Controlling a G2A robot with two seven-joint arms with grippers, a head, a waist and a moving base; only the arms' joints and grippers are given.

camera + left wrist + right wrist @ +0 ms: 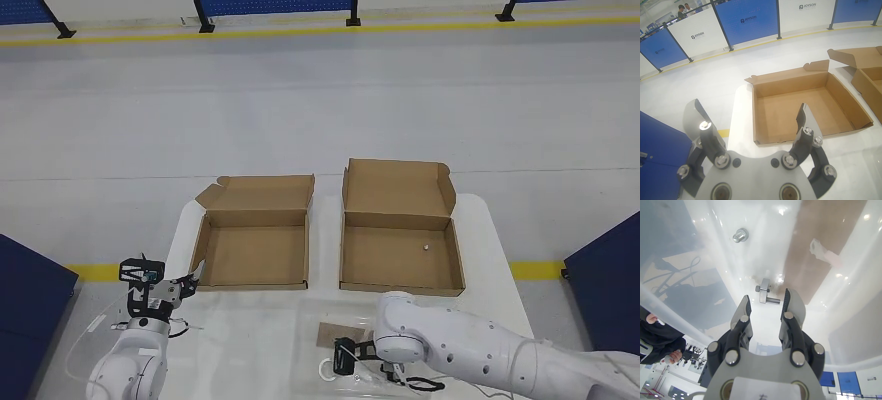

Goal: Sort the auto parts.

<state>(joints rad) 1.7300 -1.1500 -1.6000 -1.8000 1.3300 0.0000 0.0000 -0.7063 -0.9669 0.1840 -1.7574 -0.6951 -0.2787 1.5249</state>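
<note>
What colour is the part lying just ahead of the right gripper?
The part is shiny silver; the right wrist view shows it best.

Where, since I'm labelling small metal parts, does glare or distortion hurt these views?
Right wrist view: glare spots and milky haze on the clear plastic bin, yet the bolt and metal block look sharp. Left wrist view: even light, but wide-angle bending curves the edges of the left box. Top view: even light; the part in the right box is a speck.

Bright, even overhead light is washing the table [325, 250]; glare spots are glinting across the clear plastic bin [848, 294].
</note>
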